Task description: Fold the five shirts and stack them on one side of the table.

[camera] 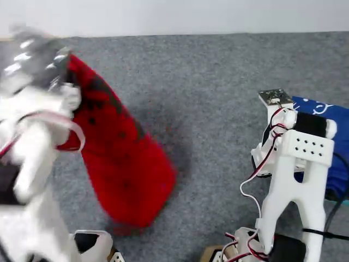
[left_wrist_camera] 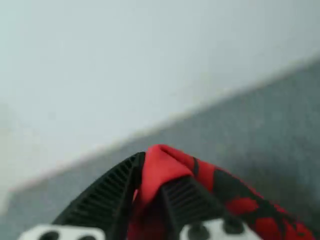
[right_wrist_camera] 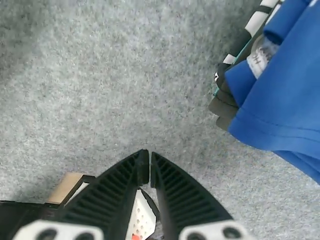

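L gripper (left_wrist_camera: 151,175) clamped on red shirt (camera: 120,158), R gripper (right_wrist_camera: 149,156) closed, empty

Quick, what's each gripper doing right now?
Left gripper: closed on the red shirt.
Right gripper: closed, holding nothing.

The red, black-patterned cloth shirt (camera: 125,164) is pinched between the left jaws at the left of the grey felt bench (camera: 218,82). It trails from them toward the bench's middle and front. A pale wall (left_wrist_camera: 125,60) stands behind the bench, beyond those jaws. The right jaws, pressed together, hang over bare bench at the right. Just beside them, toward the right edge, lies a stack, with a blue fabric shirt (right_wrist_camera: 280,100) on top of dark and striped folded shirts (right_wrist_camera: 222,107).
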Tool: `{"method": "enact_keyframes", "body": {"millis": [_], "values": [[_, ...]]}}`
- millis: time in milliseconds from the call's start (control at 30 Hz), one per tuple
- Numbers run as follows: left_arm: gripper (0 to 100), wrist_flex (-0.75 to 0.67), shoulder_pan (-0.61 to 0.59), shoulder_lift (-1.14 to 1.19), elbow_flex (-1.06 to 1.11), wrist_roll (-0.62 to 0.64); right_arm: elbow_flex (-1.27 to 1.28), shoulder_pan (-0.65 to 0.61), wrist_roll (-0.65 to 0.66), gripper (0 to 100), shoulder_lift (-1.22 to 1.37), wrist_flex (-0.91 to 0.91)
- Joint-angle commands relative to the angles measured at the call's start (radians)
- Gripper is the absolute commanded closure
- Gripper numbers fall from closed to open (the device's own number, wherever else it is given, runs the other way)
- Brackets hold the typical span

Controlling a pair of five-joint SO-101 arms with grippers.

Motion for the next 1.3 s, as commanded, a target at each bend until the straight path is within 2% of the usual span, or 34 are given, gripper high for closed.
{"method": "enact_keyframes", "body": {"millis": [0,100,200,300,433,567,733,833,1000,1167,1267], "values": [[100,-0.011,0.006,0.075,0.288,-0.017,-0.008,-0.008,0.008,98.9,-0.031,-0.005],[100,-0.127,-0.011,0.218,0.515,-0.081,-0.008,-0.038,0.008,98.9,-0.031,-0.027],[100,-0.284,-0.074,0.402,0.613,-0.104,-0.008,-0.104,0.006,98.9,-0.03,-0.031],[100,-0.365,-0.175,0.597,0.545,-0.104,-0.011,-0.162,0.006,98.9,-0.01,-0.041],[100,-0.371,-0.333,0.85,0.334,-0.104,-0.014,-0.236,-0.009,98.9,0.044,-0.041],[99,-0.255,-0.482,1.037,0.081,-0.127,-0.044,-0.321,-0.06,98.9,0.096,-0.039],[90,-0.031,-0.569,1.157,-0.186,-0.204,-0.137,-0.473,-0.114,98.2,0.189,-0.028],[88,0.061,-0.577,1.175,-0.28,-0.259,-0.209,-0.553,-0.158,90.3,0.257,0.004],[88,0.21,-0.571,1.174,-0.433,-0.328,-0.338,-0.662,-0.328,76.5,0.346,0.039],[88,0.226,-0.628,1.154,-0.565,-0.299,-0.436,-0.825,-0.411,74.2,0.407,0.039],[88,0.226,-0.669,1.125,-0.573,-0.298,-0.459,-0.938,-0.514,74.1,0.453,0.039]]}}
